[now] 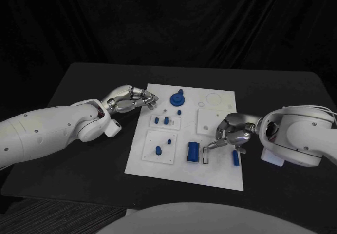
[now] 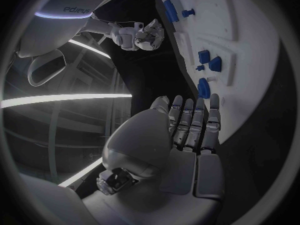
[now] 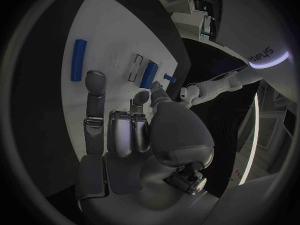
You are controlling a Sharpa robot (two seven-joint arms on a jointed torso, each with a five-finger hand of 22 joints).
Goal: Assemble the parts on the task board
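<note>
The white task board (image 1: 184,168) lies mid-table. On it are a round blue part (image 1: 178,100), several small blue parts (image 1: 166,120), a blue block (image 1: 193,151) beside an empty slot (image 1: 205,156), and a blue bar (image 1: 236,157) near the board's right edge. My left hand (image 1: 133,100) hovers at the board's far left edge with half-bent fingers and holds nothing; its wrist view shows the small parts (image 2: 204,87) just beyond the fingertips. My right hand (image 1: 232,131) is over the board's right side, one finger reaching down toward the slot, nothing in it. The bar (image 3: 78,60) lies beyond its stretched finger.
Raised white sub-plates (image 1: 163,145) carry the small parts on the board's left half. A square plate (image 1: 211,119) and a ring outline (image 1: 213,99) occupy the far right part. Black table (image 1: 84,165) surrounds the board.
</note>
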